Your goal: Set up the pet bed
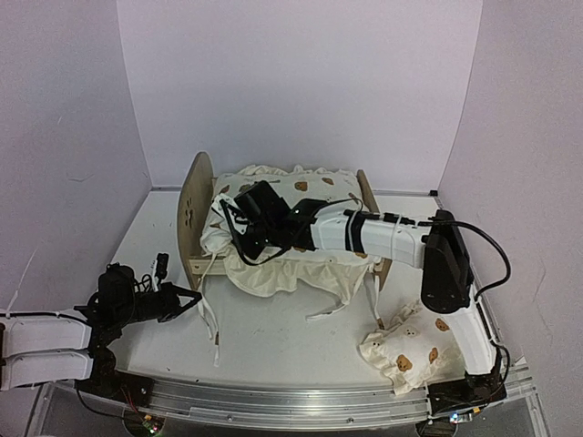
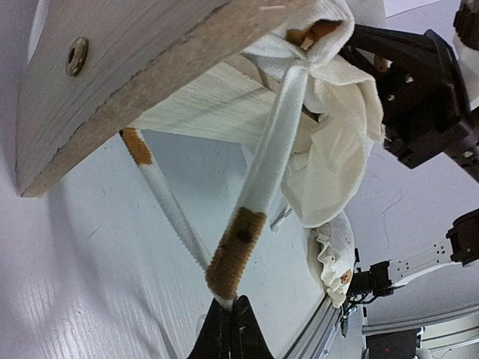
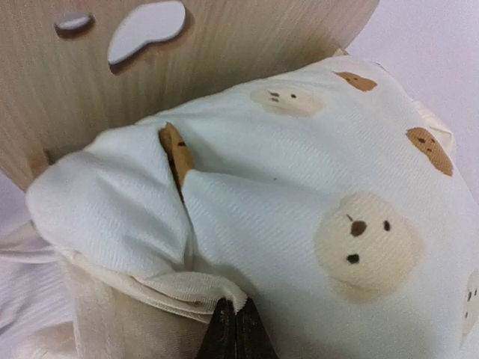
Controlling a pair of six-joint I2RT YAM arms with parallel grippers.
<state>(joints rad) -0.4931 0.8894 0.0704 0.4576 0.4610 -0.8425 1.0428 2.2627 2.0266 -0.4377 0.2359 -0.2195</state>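
Headboard end is what matters: the small light-wood pet bed [image 1: 205, 266] with its rounded paw-cutout headboard [image 1: 195, 205] stands midway across the white worktop [image 1: 273, 337], long axis running left to right, headboard toward my left arm. A large cream bear-print cushion [image 1: 291, 187] lies rumpled over it, spilling off the near side. My right tool [image 3: 233, 329], pressed together, sits at the cushion's ruffled corner by the headboard; whether it has cloth I cannot tell. My left tool [image 2: 230, 329], nearer that end, pinches a cream ribbon tie [image 2: 262, 172] stretched from the frame.
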